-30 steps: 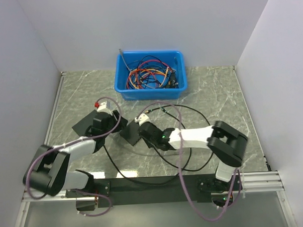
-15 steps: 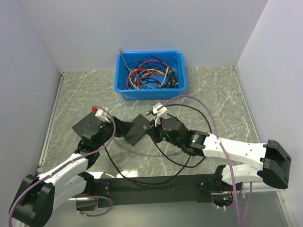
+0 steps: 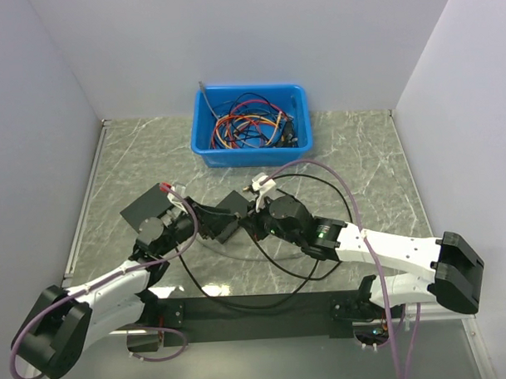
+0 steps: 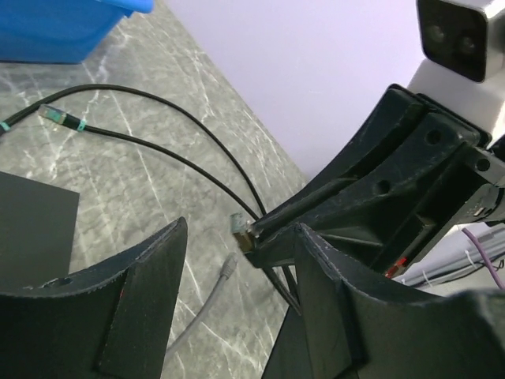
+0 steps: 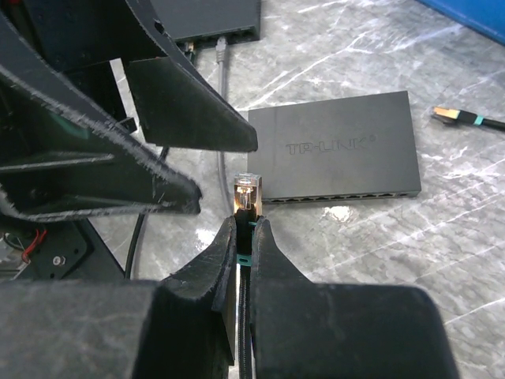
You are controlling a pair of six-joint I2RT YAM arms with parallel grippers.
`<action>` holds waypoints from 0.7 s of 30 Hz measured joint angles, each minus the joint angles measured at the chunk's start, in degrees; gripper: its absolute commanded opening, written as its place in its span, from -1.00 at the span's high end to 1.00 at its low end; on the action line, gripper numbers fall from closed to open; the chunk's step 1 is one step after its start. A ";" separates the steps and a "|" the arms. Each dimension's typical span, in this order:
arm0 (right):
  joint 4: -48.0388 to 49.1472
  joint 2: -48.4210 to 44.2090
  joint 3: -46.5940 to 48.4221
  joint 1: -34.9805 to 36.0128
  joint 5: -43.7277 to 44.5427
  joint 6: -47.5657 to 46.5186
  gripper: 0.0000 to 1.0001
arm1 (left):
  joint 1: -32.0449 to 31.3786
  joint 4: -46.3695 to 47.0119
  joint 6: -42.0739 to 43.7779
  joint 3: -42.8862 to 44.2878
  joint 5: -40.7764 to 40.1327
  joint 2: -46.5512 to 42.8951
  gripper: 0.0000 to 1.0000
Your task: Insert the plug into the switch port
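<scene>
Left tool (image 4: 241,237): dark fingers (image 4: 126,308) spread apart, near. Between their tips, right black tool (image 4: 254,235) pinches a small clear plug (image 4: 237,227). Black cable (image 4: 142,147) runs far-left across the grey marble table (image 4: 126,197). Blue plastic bin (image 4: 63,20) corner far left. Flat black box (image 4: 31,221) near left. Thin grey cable end (image 4: 225,268) lies on the table.

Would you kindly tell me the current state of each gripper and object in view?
right gripper: shut on the plug.
plug: clamped at the fingertips, not inserted.
left gripper: open, beside the plug.
TP-Link switch: lying flat, plug not in it.
blue bin: holding tangled cables.
loose cable end: lying unplugged.
</scene>
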 measured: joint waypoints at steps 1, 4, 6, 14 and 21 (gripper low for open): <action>0.04 0.15 -0.02 0.00 -0.22 0.11 1.00 | -0.24 0.46 0.00 0.00 0.04 0.33 -0.22; 0.42 0.24 0.00 0.00 -0.74 0.17 1.00 | -0.85 1.97 -0.02 0.00 0.07 2.12 -0.15; 0.63 0.22 -0.02 0.00 -0.90 0.24 1.00 | -1.18 2.80 -0.11 0.02 0.02 3.43 -0.11; 0.66 0.20 -0.02 0.00 -1.88 0.37 1.00 | -2.29 4.35 -0.15 0.09 -0.94 4.87 0.18; 0.79 0.20 -0.02 0.00 -2.29 0.90 1.00 | -3.32 4.48 -0.39 0.79 -1.44 4.87 0.69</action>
